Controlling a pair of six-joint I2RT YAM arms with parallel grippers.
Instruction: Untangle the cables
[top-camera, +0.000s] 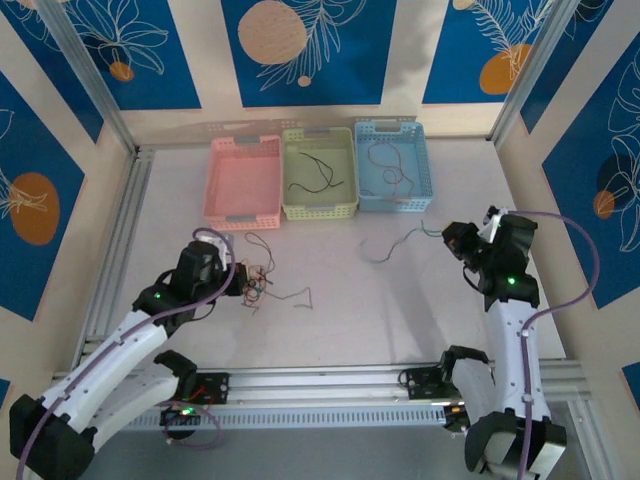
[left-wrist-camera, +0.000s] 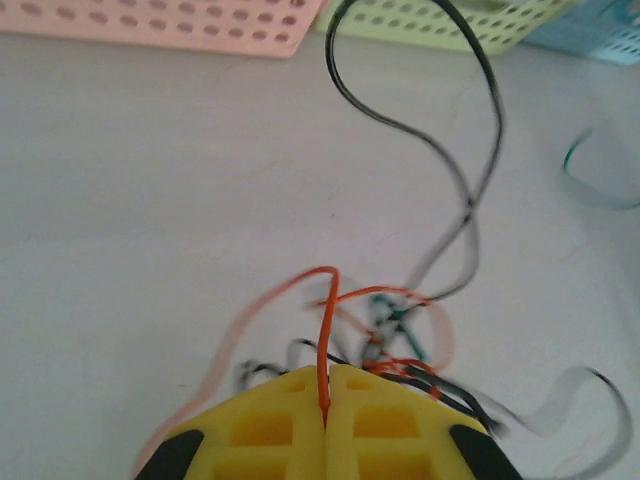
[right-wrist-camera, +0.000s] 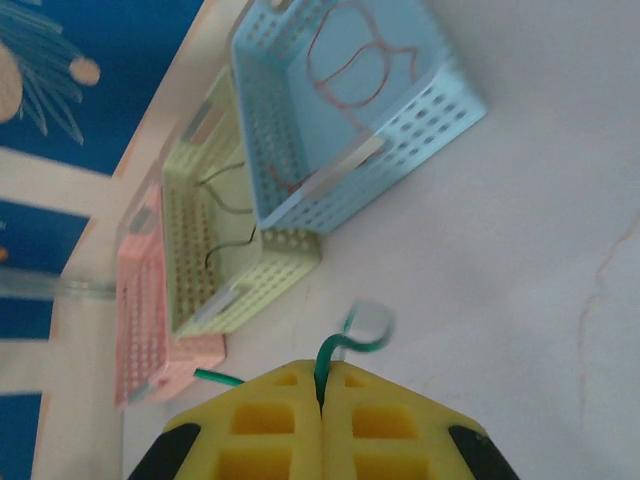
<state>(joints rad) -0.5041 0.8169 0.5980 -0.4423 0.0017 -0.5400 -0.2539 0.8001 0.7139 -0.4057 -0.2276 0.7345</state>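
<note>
left tool (left-wrist-camera: 327, 388): you have it fully closed, pinching the orange cable (left-wrist-camera: 324, 330) between the yellow pads (left-wrist-camera: 270, 425). The strand comes straight up out of the seam and loops over.
right tool (right-wrist-camera: 322, 388): also fully closed, gripping the green cable (right-wrist-camera: 328, 352) near one end. A short green stub pokes out beside the pads.
tangle (top-camera: 258, 283): lies on the surface (top-camera: 400, 310) just in front of your left tool. Orange, green and black strands cross there. The left wrist view is blurred, so I can't tell you which strand sits over which.
black cable (left-wrist-camera: 470, 190): runs out of the tangle in a long S towards the baskets.
green cable run: trails from your right tool across the surface towards the middle, apart from the tangle.
pink basket (top-camera: 245, 185): left of the row at the far side.
yellow-green basket (top-camera: 320, 212): middle of the row. A dark cable (top-camera: 315, 175) lies in it.
blue basket (top-camera: 392, 204): right of the row. A reddish cable (right-wrist-camera: 350, 60) lies in it.
</note>
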